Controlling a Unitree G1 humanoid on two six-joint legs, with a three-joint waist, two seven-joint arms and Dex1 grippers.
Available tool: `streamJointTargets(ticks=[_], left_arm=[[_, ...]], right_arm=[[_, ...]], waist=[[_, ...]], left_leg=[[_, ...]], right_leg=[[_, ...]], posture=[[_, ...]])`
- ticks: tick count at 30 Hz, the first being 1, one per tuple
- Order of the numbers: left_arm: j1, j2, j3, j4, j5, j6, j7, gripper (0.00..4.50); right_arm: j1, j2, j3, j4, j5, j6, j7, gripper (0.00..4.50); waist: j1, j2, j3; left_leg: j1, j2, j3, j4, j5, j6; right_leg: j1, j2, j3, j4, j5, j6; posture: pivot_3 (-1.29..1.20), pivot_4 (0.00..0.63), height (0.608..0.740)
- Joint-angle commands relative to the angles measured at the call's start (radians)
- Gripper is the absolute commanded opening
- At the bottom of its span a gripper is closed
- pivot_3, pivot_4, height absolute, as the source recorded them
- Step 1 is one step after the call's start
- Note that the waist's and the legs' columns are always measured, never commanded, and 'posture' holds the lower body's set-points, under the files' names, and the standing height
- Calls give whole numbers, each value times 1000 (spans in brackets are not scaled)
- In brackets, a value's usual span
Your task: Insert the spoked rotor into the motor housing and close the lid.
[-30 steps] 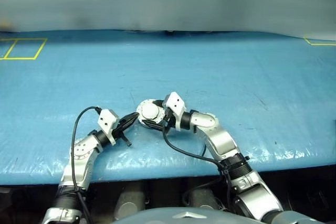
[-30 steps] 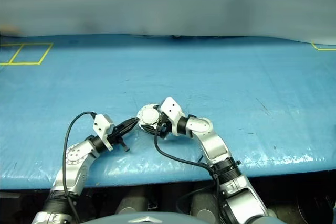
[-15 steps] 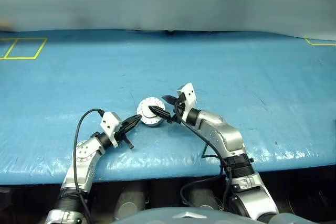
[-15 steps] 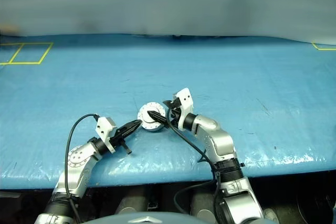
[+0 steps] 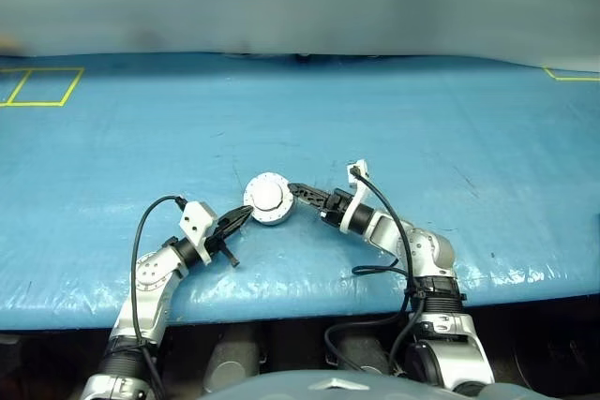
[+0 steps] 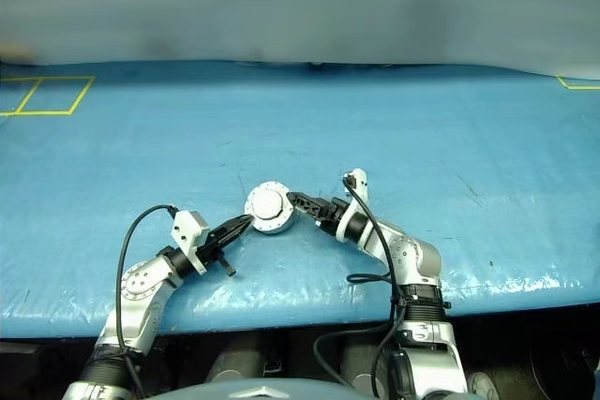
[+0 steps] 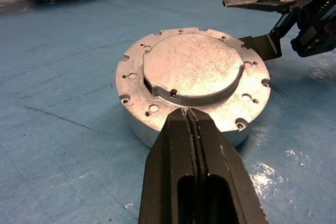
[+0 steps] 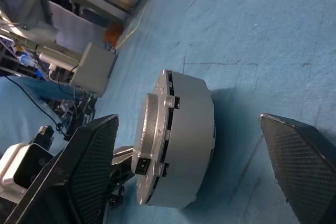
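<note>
The motor housing (image 5: 268, 203) stands on the blue table near its front middle, with the lid (image 7: 191, 72) down flat on it, plain grey face and raised middle circle up. The spoked rotor is hidden. My left gripper (image 5: 244, 215) is shut with nothing in it. Its tip (image 7: 187, 113) rests at the lid's near rim. My right gripper (image 5: 298, 191) is open just to the right of the housing and points at it. In the right wrist view its fingers (image 8: 86, 169) stand wide to either side of the housing's wall (image 8: 195, 129), clear of it.
The blue table cover (image 5: 422, 128) stretches far back and to both sides. Yellow tape marks lie at the far left (image 5: 37, 86) and far right (image 5: 567, 74). The table's front edge (image 5: 281, 311) runs just behind both arms. A black cable (image 5: 139, 231) loops off my left wrist.
My right gripper has drawn back to the right off the housing and rolled over, staying open. The housing with its lid down and my left gripper have stayed put.
</note>
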Motion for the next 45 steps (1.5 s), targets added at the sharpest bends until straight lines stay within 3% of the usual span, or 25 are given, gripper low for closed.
streamJointTargets(ticks=[1, 3, 6, 12, 15, 23, 29, 32, 35, 45], left_arm=[[16, 1, -22, 22, 26, 10, 2, 0], [17, 2, -22, 21, 25, 10, 3, 0], [17, 4, -23, 20, 24, 11, 3, 0], [16, 7, -22, 19, 19, 15, 1, 0], [16, 5, -19, 20, 15, 13, 1, 0], [17, -20, 13, 12, -29, 33, 22, 0], [15, -96, 115, -56, -211, 151, 66, 0], [9, -161, 202, -117, -388, 250, 109, 0], [16, -192, 249, -160, -496, 316, 102, 582], [44, -237, 282, -246, -727, 572, 142, 3944]], right_arm=[[-1, 6, 17, -6, 28, 20, 16, 4478], [4, 9, 43, 5, 13, 19, 19, 4478], [3, 14, 58, 22, 2, 11, 17, 3856], [-3, 26, 50, 43, 14, 1, 13, 1914], [-3, 32, 40, 45, 28, 1, 18, 1164], [-1, 36, 49, 51, 18, -11, 3, 1114], [-3, 68, -12, 49, 70, -12, -20, 1114], [0, 87, -61, 39, 116, -12, -33, 1114], [9, 98, -93, 11, 161, -6, -37, 1114], [24, 140, -139, -96, 321, 53, -68, 1114]], waist=[[0, 0, 0], [0, 0, 0], [0, 0, 0], [-2, 0, 0], [-2, 0, 0], [-4, 0, 0], [-16, 0, 1], [-19, -2, 1], [-21, -2, 2], [-27, -3, 3]], left_leg=[[0, 0, 0, 0, 0, 0], [0, 0, 0, 0, 0, 0], [0, 0, 0, 0, 0, 0], [0, 0, 0, 0, 0, 0], [0, 0, 0, 0, 0, 0], [0, 0, 0, 0, 0, 0], [0, 0, 0, 0, 0, 0], [-3, 0, -1, 1, 3, 5], [-9, 0, -1, 2, 3, 6], [-10, -1, -1, 3, 3, 8]], right_leg=[[0, 0, 0, 0, 0, 0], [0, 0, 0, 0, 0, 0], [0, 0, 0, 0, 0, 0], [0, 0, 0, 0, 0, 0], [0, 0, 0, 0, 0, 0], [0, 0, 0, 0, 0, 0], [0, 1, 0, 0, 0, 1], [-1, 1, 0, 0, 1, 1], [-2, 2, -1, 0, 2, 3], [-2, 7, 0, 1, 2, 3]], posture=[[0, 150, 740], [0, 150, 740], [0, 150, 740], [0, 150, 740], [0, 150, 740], [0, 150, 740], [0, 150, 740], [0, 150, 740], [0, 150, 740], [0, 150, 740]])
